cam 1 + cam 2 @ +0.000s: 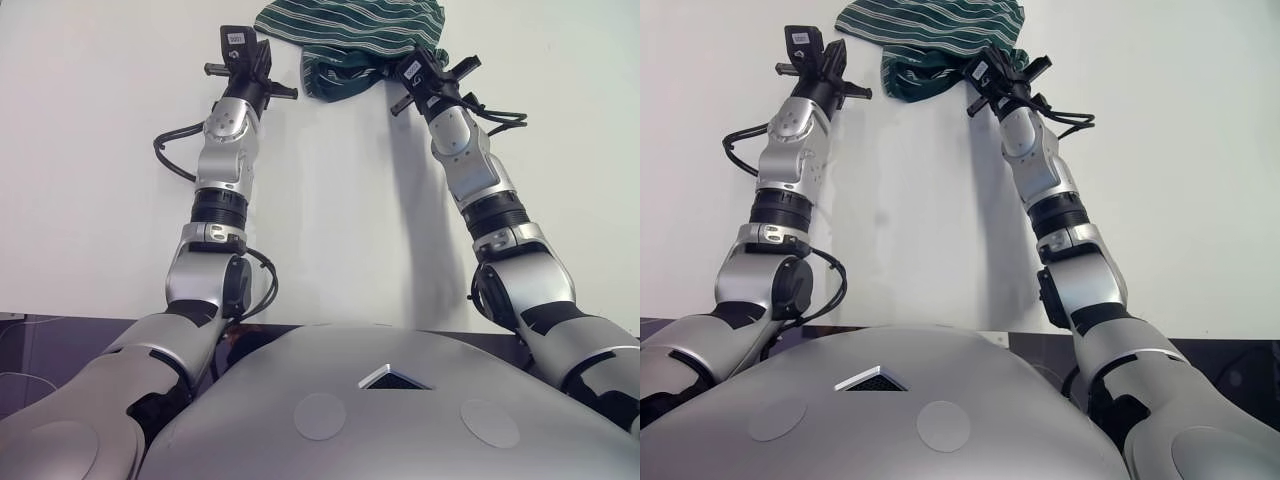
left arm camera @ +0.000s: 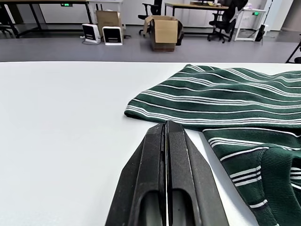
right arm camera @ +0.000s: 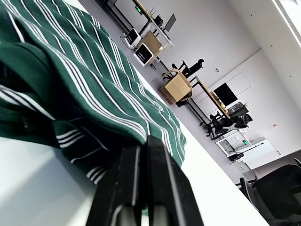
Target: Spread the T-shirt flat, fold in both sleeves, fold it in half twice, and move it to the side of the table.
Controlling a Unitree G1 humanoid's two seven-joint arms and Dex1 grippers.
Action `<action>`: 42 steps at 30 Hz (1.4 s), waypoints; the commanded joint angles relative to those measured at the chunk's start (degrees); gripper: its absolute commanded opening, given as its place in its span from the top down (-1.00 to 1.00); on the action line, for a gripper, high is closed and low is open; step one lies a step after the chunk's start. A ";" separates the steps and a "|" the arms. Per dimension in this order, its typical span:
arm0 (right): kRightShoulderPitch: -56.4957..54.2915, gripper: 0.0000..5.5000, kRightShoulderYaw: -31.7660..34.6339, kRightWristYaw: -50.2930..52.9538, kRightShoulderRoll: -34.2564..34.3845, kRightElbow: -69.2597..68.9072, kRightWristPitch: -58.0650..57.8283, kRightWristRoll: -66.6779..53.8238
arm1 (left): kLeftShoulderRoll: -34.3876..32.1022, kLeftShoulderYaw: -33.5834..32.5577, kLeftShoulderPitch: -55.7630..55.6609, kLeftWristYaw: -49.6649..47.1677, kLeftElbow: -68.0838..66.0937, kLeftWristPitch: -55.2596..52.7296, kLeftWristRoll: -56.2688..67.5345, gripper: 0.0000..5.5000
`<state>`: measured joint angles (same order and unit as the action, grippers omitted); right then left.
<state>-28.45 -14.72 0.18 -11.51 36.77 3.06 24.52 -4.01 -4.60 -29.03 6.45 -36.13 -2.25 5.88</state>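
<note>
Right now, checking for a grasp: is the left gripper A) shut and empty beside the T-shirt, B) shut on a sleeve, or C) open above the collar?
A: the left gripper is shut with nothing between its fingers, just short of the T-shirt.

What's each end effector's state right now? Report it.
Left end effector: closed, empty, just short of the T-shirt.
Right end effector: closed on the T-shirt's edge.

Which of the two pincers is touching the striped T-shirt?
The right pincer: its closed tips hold the T-shirt's edge. The left pincer, also closed, is over bare table, apart from the cloth.
</note>
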 commanded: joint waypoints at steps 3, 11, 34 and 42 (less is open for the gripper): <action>5.26 0.99 -0.73 -24.93 -7.79 -8.23 5.46 -10.70 | -2.97 -1.32 -2.91 -0.61 -3.70 1.69 -0.77 1.00; 22.71 0.99 4.09 -62.59 -33.18 -42.96 -15.65 -32.24 | -9.01 -0.44 -2.42 4.68 -2.64 4.99 -1.97 1.00; 25.69 1.00 7.62 -59.01 -31.93 -47.00 -24.00 -36.45 | -21.82 38.33 -4.23 36.45 1.69 -0.19 -35.77 0.60; 25.81 1.00 8.34 -54.83 -29.10 -46.56 -24.74 -36.24 | -20.13 36.51 -3.16 34.28 -0.84 4.60 -32.71 1.00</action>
<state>-2.26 -7.03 -55.43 -40.90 -9.77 -21.15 -11.33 -25.09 30.61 -35.82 39.43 -34.19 2.49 -26.95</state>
